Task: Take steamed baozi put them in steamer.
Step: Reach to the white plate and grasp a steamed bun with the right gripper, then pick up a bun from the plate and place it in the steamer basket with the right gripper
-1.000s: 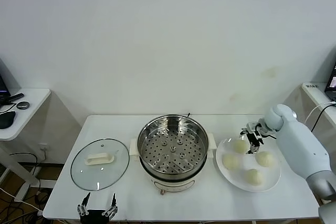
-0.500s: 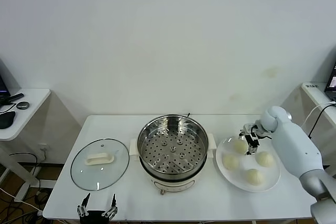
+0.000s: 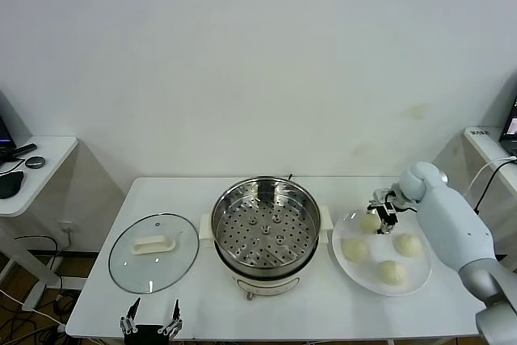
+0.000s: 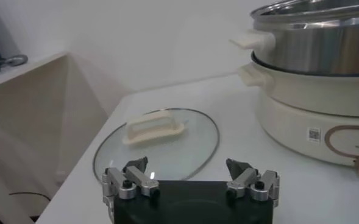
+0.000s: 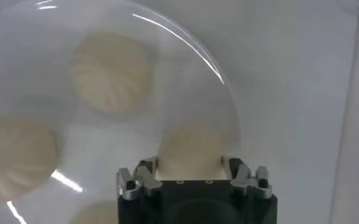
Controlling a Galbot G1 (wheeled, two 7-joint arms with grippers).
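The right end effector sits low over the white plate, its fingers on either side of the rear-left baozi and seemingly closing on it, though a firm grip cannot be confirmed; the bun has not left the plate, where three more baozi lie just beside it. The steamer stands open in the middle of the surface, its perforated tray bare and ready to receive them, the glass lid laid aside to its left. The left end effector waits open at the surface's near edge, by the lid
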